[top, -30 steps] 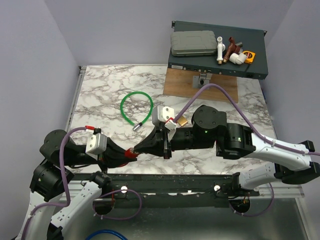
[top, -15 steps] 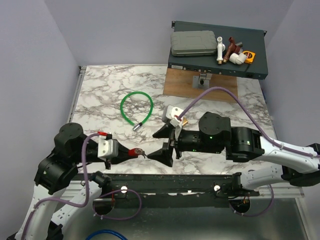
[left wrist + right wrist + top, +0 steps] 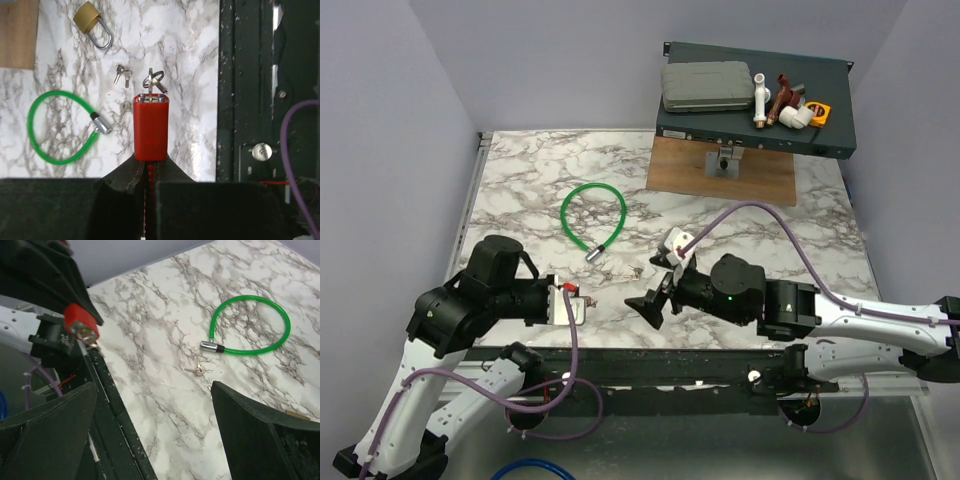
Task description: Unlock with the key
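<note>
Where both met before, right pincer [image 3: 152, 387] spread wide, drawn back, left pincer [image 3: 150, 162] clamping the red lock

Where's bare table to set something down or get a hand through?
Free: marble table behind the green cable loop to the far-left corner; right strip between wood board and right arm. Crowded: near centre, left gripper holding the red lock, open right gripper, loose keys, padlock.

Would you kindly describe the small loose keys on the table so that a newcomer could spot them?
On the marble table, find the green cable loop. Between its metal end and the brass padlock lie two small silver keys, loose and far smaller than either.
</note>
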Tool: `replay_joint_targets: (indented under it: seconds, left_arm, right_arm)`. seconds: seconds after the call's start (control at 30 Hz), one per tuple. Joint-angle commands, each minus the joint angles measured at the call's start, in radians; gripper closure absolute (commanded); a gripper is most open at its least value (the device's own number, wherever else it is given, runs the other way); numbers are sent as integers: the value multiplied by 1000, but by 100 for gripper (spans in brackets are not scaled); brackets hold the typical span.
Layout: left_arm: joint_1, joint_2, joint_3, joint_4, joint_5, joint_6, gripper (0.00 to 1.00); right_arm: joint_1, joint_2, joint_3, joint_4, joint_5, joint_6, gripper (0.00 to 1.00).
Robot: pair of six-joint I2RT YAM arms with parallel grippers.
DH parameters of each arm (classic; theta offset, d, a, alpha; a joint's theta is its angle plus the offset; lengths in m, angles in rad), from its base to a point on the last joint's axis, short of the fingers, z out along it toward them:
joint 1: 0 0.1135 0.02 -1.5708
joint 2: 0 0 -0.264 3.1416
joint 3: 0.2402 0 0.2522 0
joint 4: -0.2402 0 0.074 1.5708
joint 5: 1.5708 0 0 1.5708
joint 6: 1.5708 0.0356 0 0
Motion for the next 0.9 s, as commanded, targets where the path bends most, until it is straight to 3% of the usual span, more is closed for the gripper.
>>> replay_joint_targets:
  seconds: [0.0,0.1,0.2,0.3,0.43,0.63,0.8,0.87]
  left_arm:
    - [5,7,84,-149,-97,216,100]
    - [5,12,82,-165,-154,255,100]
    - [5,6,19,-149,-328,348,100]
    - [5,42,50,-117,-421,268,100]
    - [14,123,177,-159,-292,45,92]
    - [55,139,258,-178,-145,-118,81]
    - [65,260,302,-271,-28,-228,85]
    - [72,227,235,-213,24,-236,98]
  right_arm:
    - [-42,47,82,-3,-2,36,3]
    - [-88,83,119,-39,-125,23,13]
    - [-190,175,181,-105,-180,47,7]
    - [-307,267,269,-175,-232,98,7]
    - [-486,335,310,-200,-453,268,0]
    - [-489,256,190,-72,-536,310,0]
    - [-490,197,97,2,-547,275,0]
    - [-489,203,97,-7,-526,250,0]
